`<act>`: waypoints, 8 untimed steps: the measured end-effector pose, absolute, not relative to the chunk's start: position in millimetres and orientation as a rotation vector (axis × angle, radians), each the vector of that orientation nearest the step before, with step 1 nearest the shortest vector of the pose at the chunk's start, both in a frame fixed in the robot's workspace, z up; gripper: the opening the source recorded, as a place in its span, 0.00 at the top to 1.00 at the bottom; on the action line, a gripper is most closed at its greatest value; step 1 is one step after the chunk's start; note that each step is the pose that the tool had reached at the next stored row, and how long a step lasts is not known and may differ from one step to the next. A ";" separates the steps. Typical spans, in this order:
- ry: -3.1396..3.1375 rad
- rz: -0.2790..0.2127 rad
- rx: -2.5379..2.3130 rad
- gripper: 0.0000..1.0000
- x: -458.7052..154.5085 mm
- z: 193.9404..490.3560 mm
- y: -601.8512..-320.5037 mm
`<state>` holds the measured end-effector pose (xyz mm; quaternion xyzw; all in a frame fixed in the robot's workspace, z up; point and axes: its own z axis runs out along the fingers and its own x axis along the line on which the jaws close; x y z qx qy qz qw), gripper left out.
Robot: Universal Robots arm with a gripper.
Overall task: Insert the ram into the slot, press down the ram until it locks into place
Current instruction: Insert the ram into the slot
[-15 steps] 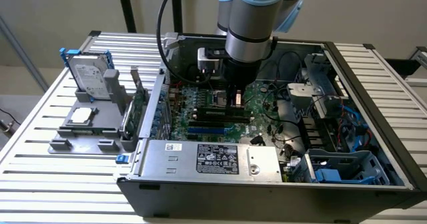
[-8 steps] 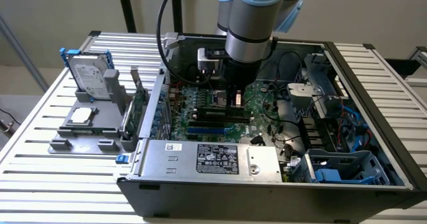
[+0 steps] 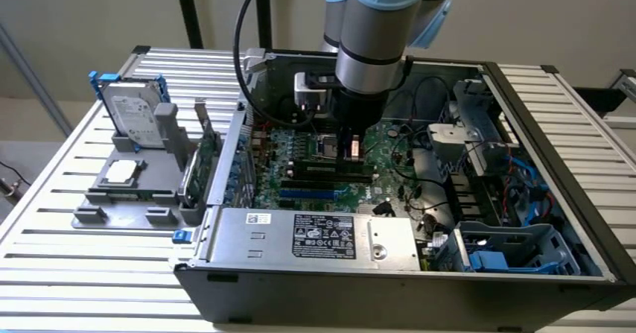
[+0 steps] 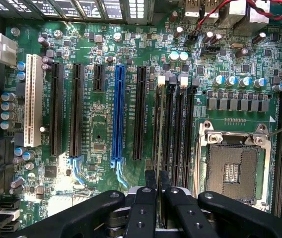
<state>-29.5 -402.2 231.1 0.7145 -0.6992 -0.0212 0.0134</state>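
The black two-fingered gripper [image 4: 157, 179] is clamped on the long, thin green ram stick [image 4: 158, 141], edge-on along the outermost narrow black plastic memory slot [image 4: 161, 87]. I cannot tell whether it is seated. Best keep the stick square to the socket and push straight down, evenly at both ends.

A slatted metal surface [image 3: 59, 273] carries an open computer case [image 3: 447, 296]. A grey holder [image 3: 115, 199] with a hard drive [image 3: 134, 117] stands beside it.
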 end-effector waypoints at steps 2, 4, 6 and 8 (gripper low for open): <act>-2.178 -0.065 2.226 0.87 -29.8 230.5 -402.2; -2.179 -0.065 2.226 0.87 -30.1 229.8 -402.2; -2.179 -0.064 2.227 0.87 -30.2 229.2 -402.3; -2.179 -0.064 2.226 0.87 -30.3 228.8 -402.3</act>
